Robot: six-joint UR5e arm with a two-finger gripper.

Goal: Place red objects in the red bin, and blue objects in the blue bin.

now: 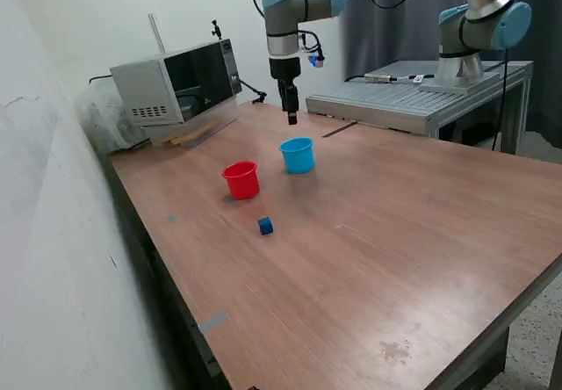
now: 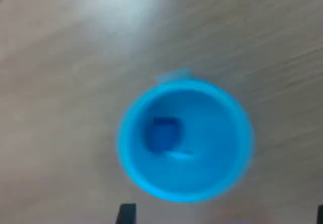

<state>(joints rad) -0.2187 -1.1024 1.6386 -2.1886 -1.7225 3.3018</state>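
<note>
Hand (image 1: 291, 116) above blue bin (image 1: 298, 155); red bin (image 1: 241, 180) beside; blue cube (image 1: 265, 226) on table (image 1: 395, 232).

1. Brown wood-grain laminate desk (image 1: 369, 258); overhead light glares on its surface.
2. Plain off-white wall (image 1: 53, 232) along the exterior view's left.
3. Grey microwave oven (image 1: 176, 81) at the desk's far corner.
4. Grey metal bench (image 1: 413, 100) behind; dark curtain (image 1: 386, 12) beyond.

Arm upright, forearm vertical, wrist pointing straight down. Hand (image 1: 290, 116) hangs in the air, fingers (image 2: 126, 214) aimed down, parted, gripping nothing, clear of the counter.
</note>
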